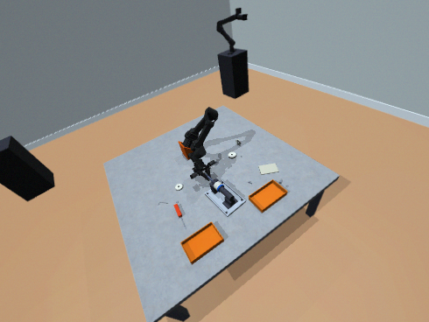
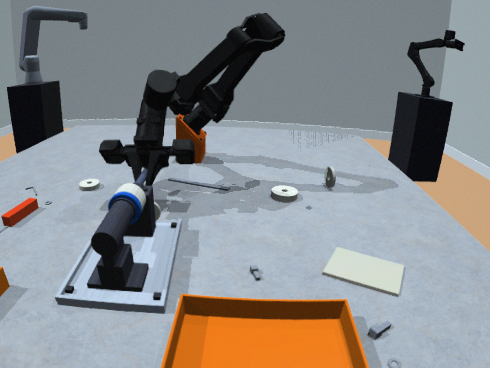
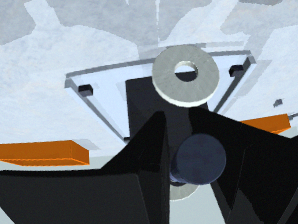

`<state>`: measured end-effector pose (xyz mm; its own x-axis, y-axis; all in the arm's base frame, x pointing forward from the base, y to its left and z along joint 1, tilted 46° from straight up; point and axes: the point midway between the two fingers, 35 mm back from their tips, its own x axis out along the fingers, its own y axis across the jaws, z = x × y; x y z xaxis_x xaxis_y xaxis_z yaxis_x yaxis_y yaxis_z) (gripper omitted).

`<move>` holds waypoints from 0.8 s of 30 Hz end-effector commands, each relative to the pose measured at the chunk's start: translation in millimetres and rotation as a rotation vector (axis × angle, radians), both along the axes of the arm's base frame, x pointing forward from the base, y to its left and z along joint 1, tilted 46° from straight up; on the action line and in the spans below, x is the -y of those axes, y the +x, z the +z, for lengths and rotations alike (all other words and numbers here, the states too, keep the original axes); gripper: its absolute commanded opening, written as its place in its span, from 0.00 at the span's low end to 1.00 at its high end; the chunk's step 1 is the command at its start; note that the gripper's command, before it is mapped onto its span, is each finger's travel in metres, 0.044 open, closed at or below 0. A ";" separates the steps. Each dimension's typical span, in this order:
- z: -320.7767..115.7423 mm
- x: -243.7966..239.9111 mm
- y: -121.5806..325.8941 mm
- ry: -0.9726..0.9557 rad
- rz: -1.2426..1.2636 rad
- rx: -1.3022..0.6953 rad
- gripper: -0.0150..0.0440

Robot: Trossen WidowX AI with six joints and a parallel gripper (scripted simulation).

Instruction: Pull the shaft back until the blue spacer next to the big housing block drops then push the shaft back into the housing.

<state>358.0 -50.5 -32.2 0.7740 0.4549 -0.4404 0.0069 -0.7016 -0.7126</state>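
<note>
The blue spacer [image 1: 220, 187] [image 2: 137, 208] sits upright against the dark cylindrical housing block [image 1: 227, 195] [image 2: 114, 225], with the white spacer part [image 1: 216, 185] [image 2: 134, 191] on its other side. The dark blue shaft [image 2: 142, 177] [image 3: 200, 159] runs out of the white part toward the arm; how deep its far end reaches is hidden. My gripper [image 2: 144, 172] [image 3: 176, 117] is shut on the shaft near its outer end. A pale ring [image 2: 157, 211] [image 3: 165, 75] stands on edge by the black support post [image 2: 147, 220] [image 3: 141, 105].
The housing stands on a metal base plate [image 1: 215, 204] [image 2: 171, 260]. Orange trays [image 1: 268, 196] [image 1: 202, 243] lie near the front. White discs [image 2: 89, 184] [image 2: 284, 192], a thin rod [image 2: 199, 184], a red-handled tool [image 1: 178, 210] and a cream plate [image 2: 365, 270] lie around.
</note>
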 end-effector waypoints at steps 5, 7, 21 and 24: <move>0.0 -0.2 -1.4 -0.002 0.001 0.002 0.25; 0.0 -0.2 -1.6 -0.002 0.001 0.002 0.25; -0.1 -0.3 -2.8 -0.002 0.001 0.001 0.25; -0.2 -0.3 -3.0 -0.002 0.001 0.001 0.25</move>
